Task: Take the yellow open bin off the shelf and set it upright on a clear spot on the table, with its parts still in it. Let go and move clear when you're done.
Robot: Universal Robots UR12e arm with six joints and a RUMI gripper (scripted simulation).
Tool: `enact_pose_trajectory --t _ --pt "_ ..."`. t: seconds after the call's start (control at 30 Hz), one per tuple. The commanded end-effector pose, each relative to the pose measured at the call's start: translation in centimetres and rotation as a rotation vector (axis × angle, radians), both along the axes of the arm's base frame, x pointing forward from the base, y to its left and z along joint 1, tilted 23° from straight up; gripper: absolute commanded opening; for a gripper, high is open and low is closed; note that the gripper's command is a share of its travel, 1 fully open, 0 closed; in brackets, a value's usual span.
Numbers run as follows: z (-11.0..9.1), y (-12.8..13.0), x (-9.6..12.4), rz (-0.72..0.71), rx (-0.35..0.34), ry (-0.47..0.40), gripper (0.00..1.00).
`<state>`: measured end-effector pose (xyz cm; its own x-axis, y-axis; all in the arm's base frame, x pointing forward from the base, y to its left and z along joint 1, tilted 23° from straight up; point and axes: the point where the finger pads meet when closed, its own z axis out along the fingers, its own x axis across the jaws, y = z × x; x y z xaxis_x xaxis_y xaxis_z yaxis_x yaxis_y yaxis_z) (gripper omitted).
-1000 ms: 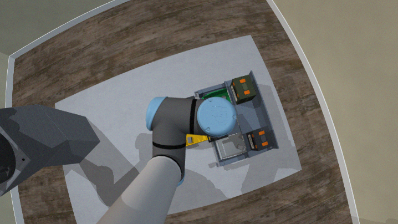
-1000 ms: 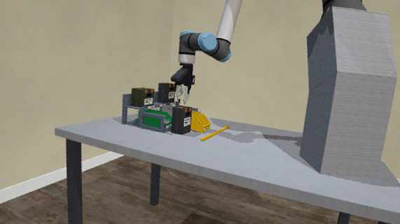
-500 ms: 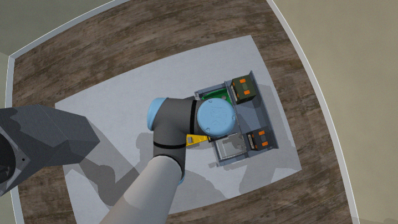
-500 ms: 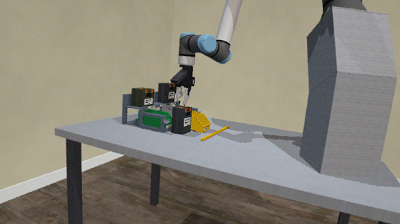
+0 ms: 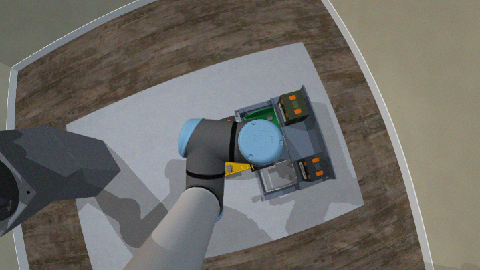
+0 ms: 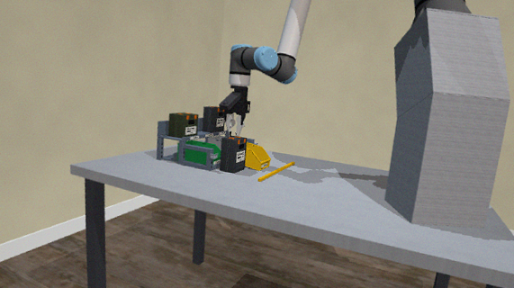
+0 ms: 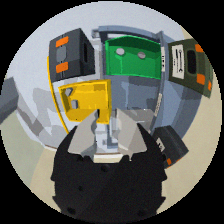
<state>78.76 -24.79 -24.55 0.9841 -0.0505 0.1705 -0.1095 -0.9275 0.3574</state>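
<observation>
The yellow open bin [image 6: 258,157] [image 5: 236,168] [image 7: 85,100] stands upright and low at the front right end of the grey shelf [image 6: 161,140] [image 5: 303,138], next to a black box [image 6: 233,154] [image 7: 72,52]. I cannot tell whether it rests on the shelf's bottom level or on the table. Small grey parts show inside it in the wrist view. My gripper [image 6: 234,129] [image 7: 107,109] hangs just above the bin's rear edge, pointing down. Its fingers stand a narrow gap apart with nothing between them. In the overhead view the arm's wrist hides the gripper.
The shelf also holds a green bin [image 6: 198,153] [image 5: 260,114] [image 7: 132,57], an olive box [image 6: 183,124] [image 5: 293,107] [image 7: 192,65] and a second black box [image 6: 213,118] [image 5: 311,166]. A thin yellow rod [image 6: 276,171] lies on the table [image 6: 331,209]. The tall grey robot base [image 6: 449,125] stands at the right.
</observation>
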Motion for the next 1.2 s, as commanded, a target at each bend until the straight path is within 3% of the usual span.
enact_pose_trajectory --t 0.0,1.17 --pt "-0.1 0.0 0.1 0.000 0.000 -0.001 0.20" --pt "-1.9 -0.8 0.3 0.000 0.000 -0.001 0.20"
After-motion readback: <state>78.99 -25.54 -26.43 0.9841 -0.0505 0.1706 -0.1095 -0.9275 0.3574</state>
